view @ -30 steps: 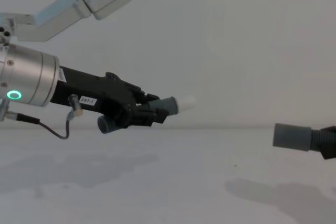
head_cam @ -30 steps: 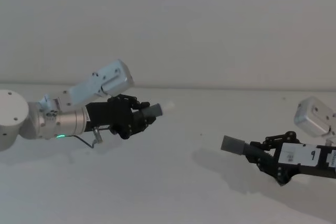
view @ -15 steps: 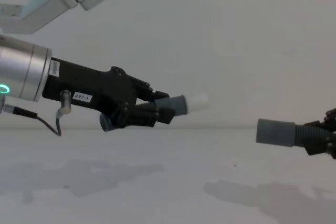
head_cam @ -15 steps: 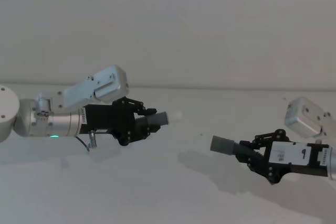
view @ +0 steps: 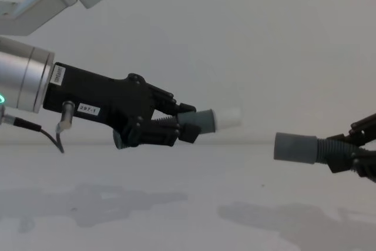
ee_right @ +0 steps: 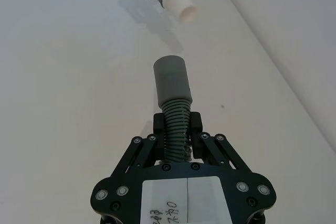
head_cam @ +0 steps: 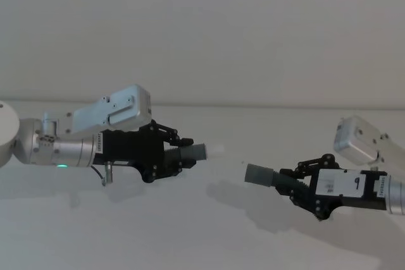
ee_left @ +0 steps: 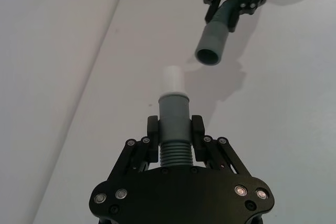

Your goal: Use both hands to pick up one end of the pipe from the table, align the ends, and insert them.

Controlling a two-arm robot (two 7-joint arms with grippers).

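Note:
Two ribbed dark-grey pipe pieces hang above the white table [head_cam: 190, 238], their ends facing each other across a small gap. My left gripper [head_cam: 179, 154] [ee_left: 175, 128] [view: 173, 125] is shut on the piece with the narrow whitish tip [head_cam: 215, 150] [ee_left: 172, 80] [view: 230, 117]. My right gripper [head_cam: 296, 183] [ee_right: 177, 125] [view: 351, 152] is shut on the piece with the wider grey sleeve [head_cam: 258, 174] [ee_right: 171, 80] [view: 294, 147]. In the left wrist view the sleeve's open mouth [ee_left: 212, 44] sits just beyond and a little to one side of the tip.
The table meets a plain pale wall [head_cam: 253, 42] behind. The arms' shadows [view: 276, 216] fall on the bare surface below.
Both grippers have moved toward each other with their pipe pieces. The gap between the whitish tip and the grey sleeve has narrowed.

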